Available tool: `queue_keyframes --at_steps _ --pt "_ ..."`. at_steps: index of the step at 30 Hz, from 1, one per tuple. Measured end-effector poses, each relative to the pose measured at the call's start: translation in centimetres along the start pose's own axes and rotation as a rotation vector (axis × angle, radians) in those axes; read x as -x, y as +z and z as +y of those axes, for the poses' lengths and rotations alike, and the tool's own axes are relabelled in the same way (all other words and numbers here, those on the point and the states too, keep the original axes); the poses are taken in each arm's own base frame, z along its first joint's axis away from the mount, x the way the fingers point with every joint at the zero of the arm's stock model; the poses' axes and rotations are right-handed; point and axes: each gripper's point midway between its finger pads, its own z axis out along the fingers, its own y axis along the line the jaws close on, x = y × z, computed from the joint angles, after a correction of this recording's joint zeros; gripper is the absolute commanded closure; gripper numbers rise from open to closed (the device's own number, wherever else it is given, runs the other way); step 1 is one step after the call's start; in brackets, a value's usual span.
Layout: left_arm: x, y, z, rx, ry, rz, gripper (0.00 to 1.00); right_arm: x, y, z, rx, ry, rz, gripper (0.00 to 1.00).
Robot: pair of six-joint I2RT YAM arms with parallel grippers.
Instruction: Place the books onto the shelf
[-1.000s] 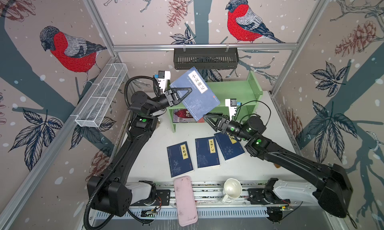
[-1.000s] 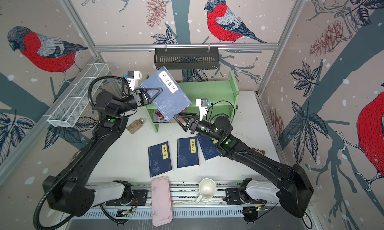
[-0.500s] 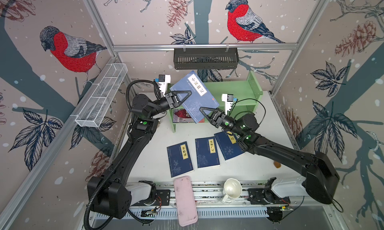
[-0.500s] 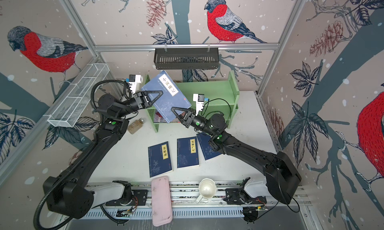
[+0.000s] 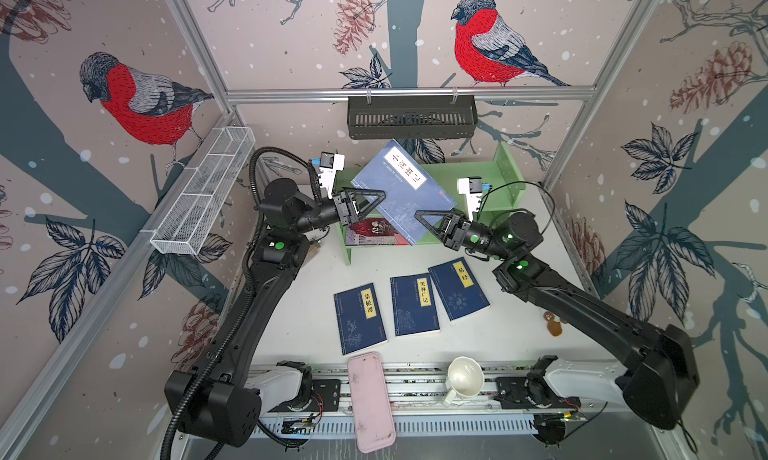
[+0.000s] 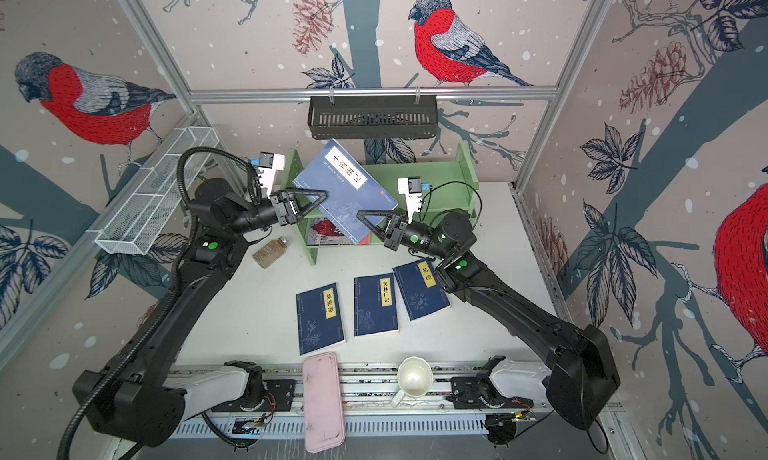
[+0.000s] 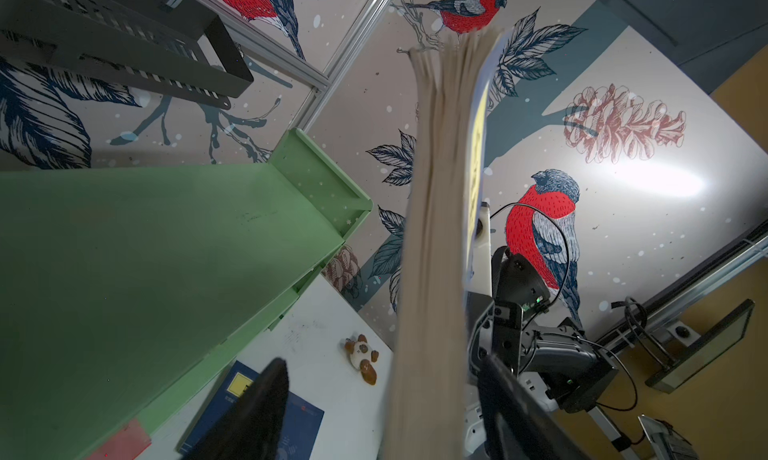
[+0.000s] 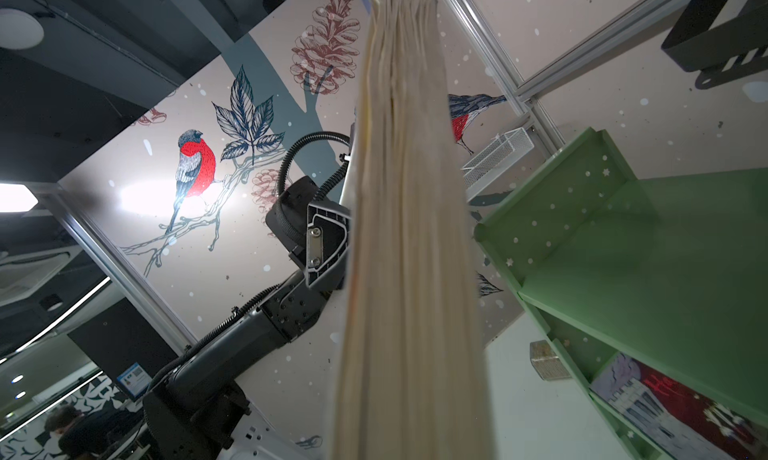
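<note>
A navy blue book [image 5: 402, 190] hangs tilted in the air in front of the light green shelf [image 5: 465, 177], in both top views [image 6: 345, 192]. My right gripper [image 5: 419, 217] is shut on its lower corner; in the right wrist view its page edge [image 8: 411, 250] hides the fingers. My left gripper [image 5: 376, 199] stands open around the book's left edge, and the left wrist view shows a gap between the page edge [image 7: 432, 271] and the fingers [image 7: 257, 412]. A red-and-grey book [image 5: 374, 231] lies on the shelf's lower tier. Three navy books [image 5: 359, 318] [image 5: 414, 306] [image 5: 457, 287] lie flat on the table.
A pink flat case [image 5: 370, 399] and a white cup [image 5: 465, 379] sit at the front rail. A black slotted basket [image 5: 411, 117] hangs on the back wall, a white wire basket [image 5: 203, 192] on the left wall. A small jar [image 6: 270, 252] and a toy figure [image 5: 552, 323] lie on the table.
My right gripper has risen to the book's lower corner and shut on it. My left gripper, shut on the book before, has opened its jaws.
</note>
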Motion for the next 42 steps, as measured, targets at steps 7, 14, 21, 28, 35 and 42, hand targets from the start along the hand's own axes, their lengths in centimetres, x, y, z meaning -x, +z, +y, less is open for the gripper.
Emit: queue_keyframes --at_steps 7,14,21,28,35,42 --pt "-3.5 -0.4 -0.2 -0.068 -0.022 0.116 0.17 -0.8 -2.6 -0.6 -0.045 -0.034 0.157 0.98" --pt "-4.9 -0.7 -0.8 -0.117 -0.055 0.155 0.20 -2.6 -4.0 0.2 -0.009 -0.044 0.283 0.99" --pt "-5.7 -0.9 -0.8 -0.136 -0.080 0.168 0.41 -3.5 -4.4 0.3 0.023 -0.026 0.343 0.99" --pt "-5.8 -0.9 -1.1 -0.170 -0.114 0.169 0.81 -4.0 -3.4 -0.2 0.055 0.005 0.387 0.95" --pt "-5.4 -1.1 -1.7 -0.176 -0.105 0.155 1.00 -3.9 -2.8 -0.7 0.060 0.008 0.397 0.62" --pt "-3.3 -1.0 -1.9 -0.120 -0.046 0.101 1.00 -4.5 -3.0 -3.2 0.005 0.092 0.328 0.59"
